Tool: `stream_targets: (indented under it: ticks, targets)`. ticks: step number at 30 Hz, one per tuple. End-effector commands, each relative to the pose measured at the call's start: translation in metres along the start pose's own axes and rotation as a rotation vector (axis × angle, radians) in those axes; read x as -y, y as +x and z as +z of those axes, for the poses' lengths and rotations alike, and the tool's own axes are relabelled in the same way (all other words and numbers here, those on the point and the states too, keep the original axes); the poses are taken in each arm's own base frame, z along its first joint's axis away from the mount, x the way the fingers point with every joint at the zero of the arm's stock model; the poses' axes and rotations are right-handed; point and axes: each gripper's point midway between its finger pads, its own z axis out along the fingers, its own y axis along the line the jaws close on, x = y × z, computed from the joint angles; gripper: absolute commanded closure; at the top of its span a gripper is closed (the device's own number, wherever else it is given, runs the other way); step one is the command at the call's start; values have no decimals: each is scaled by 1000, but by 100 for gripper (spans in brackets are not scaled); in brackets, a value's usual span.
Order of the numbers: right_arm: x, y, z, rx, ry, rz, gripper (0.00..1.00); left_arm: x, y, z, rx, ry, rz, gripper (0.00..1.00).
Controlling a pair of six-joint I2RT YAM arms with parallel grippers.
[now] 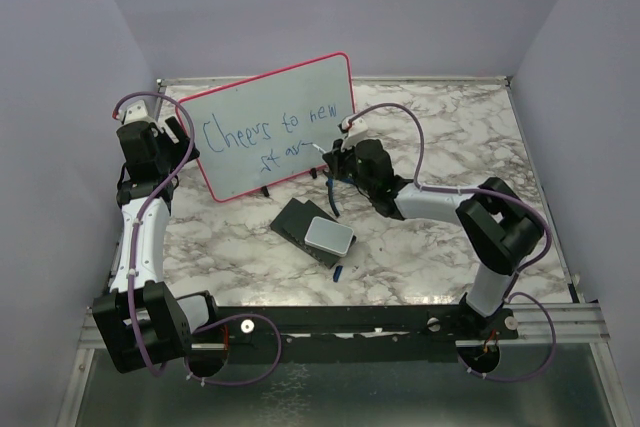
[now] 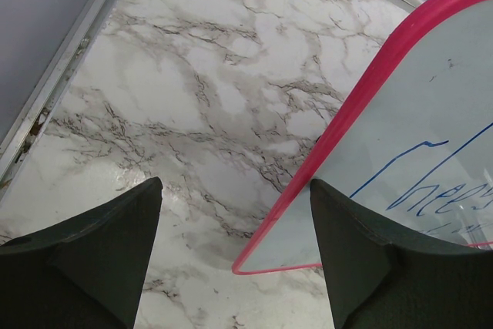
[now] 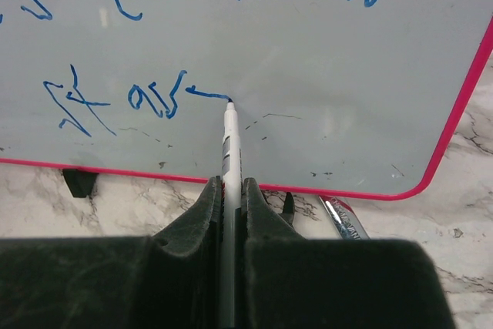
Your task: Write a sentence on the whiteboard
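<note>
On the marble bench (image 1: 450,137), just in front of the whiteboard (image 1: 300,87), lies a dark block with a grey-white pad (image 1: 328,235). A small blue cap (image 1: 338,271) lies nearer the arms. Neither one sits between the tools and the board. The right arm's purple cable (image 1: 400,112) arcs in front of the board's right edge.

The board stands tilted on small black feet at the back left of the bench, with its face towards the arms. The right tool (image 3: 228,186) is pressed together on a marker (image 3: 229,136), which points straight at the board. The marker's tip touches the board at the end of a short blue stroke on the lower line of the sentence (image 3: 154,98).

The left tool (image 2: 235,186) is spread wide and holds nothing. It sits at the board's left edge, and the lower left corner of the red-pink frame shows between its fingers. Whether a finger touches the frame I cannot tell.

The top view shows the whole board and the upper line, "Cheers to new". The right wrist view cuts that line off but makes the lower one clear: "st ar" and the stroke. It also shows a foot (image 3: 79,181) under the frame and a shiny silver piece (image 3: 343,217) on the bench below the right corner. The left wrist view shows only the first letters of the writing.
</note>
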Motion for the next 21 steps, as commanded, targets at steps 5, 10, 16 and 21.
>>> stream_targets:
  ticks: [5,10,16,21]
  targets:
    - [-7,-21,-18,68,-64,-37,99,5,0,-2,10,24,13,21]
    - [-9,-28,-20,80,-70,-38,99,5,-1,-2,12,25,14,21]
    - [-13,-35,-17,88,-88,-45,99,4,0,-2,9,22,15,21]
    - [-16,-37,-13,88,-100,-52,99,4,0,-2,10,21,15,21]
